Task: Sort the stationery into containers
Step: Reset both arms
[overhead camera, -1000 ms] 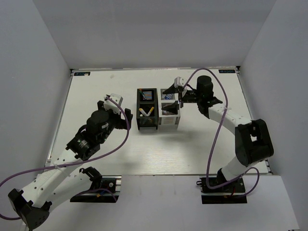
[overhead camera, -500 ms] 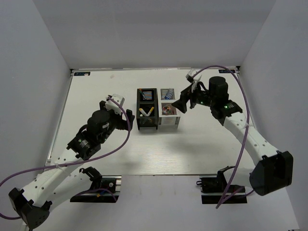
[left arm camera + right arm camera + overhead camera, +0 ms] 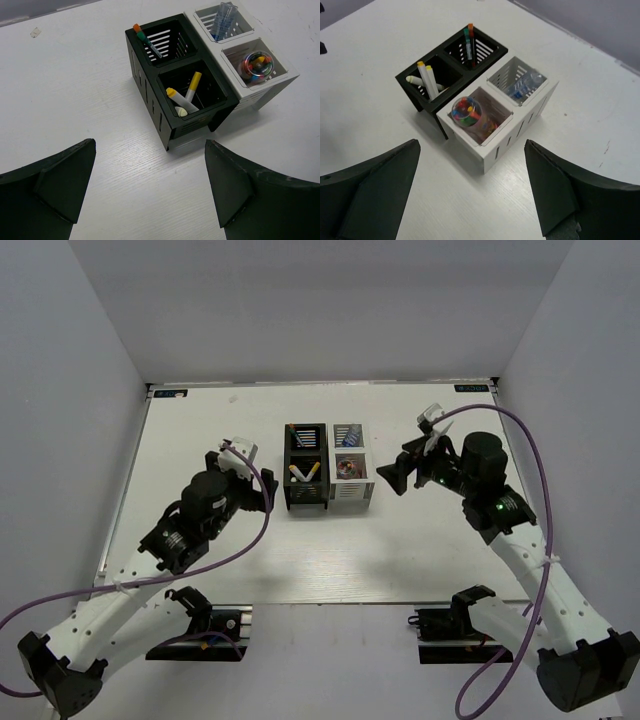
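I am looking at a plain white tabletop (image 3: 200, 450) boxed in by pale grey walls (image 3: 80, 340) on three sides. At the centre of the overhead frame, a black mesh two-compartment organiser (image 3: 306, 468) touches a white mesh organiser (image 3: 351, 468) on its right. The black one holds yellow-tipped white markers (image 3: 193, 86) and thin orange- and green-capped pens (image 3: 147, 42). The white one holds a clear blue-labelled bottle (image 3: 223, 19) and a stubby jar of multicoloured bits (image 3: 256, 64). The left gripper (image 3: 150, 145) and right gripper (image 3: 472, 145) are both spread wide and empty. Since a second ago, the right gripper has pulled away from the white organiser toward the right of the frame, while the left arm has not moved.
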You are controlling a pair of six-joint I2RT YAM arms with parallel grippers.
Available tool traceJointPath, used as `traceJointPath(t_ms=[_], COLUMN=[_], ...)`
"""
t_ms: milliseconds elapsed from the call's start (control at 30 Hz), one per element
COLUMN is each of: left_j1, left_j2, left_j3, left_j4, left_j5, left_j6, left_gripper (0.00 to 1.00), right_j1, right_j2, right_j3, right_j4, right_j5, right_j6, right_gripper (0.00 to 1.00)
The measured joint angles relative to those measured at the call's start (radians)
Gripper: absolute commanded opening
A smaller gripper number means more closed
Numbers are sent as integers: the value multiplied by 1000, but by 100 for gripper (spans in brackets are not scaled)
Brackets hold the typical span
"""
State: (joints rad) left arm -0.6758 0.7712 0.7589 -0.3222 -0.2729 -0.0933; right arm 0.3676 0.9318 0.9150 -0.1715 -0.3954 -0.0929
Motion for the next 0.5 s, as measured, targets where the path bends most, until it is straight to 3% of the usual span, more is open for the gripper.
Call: traceJointPath(t_ms=[500], left_j1=[0], left_j2=[-105], left_j3=[-41], left_j4=[-11], left_j5=[9], left_j6=[14], left_gripper=[100], right_j1=[0], right_j2=[-64], right_j3=[-102], right_j4=[-3], right_j5=[9], right_j6=[7], right_gripper=[91])
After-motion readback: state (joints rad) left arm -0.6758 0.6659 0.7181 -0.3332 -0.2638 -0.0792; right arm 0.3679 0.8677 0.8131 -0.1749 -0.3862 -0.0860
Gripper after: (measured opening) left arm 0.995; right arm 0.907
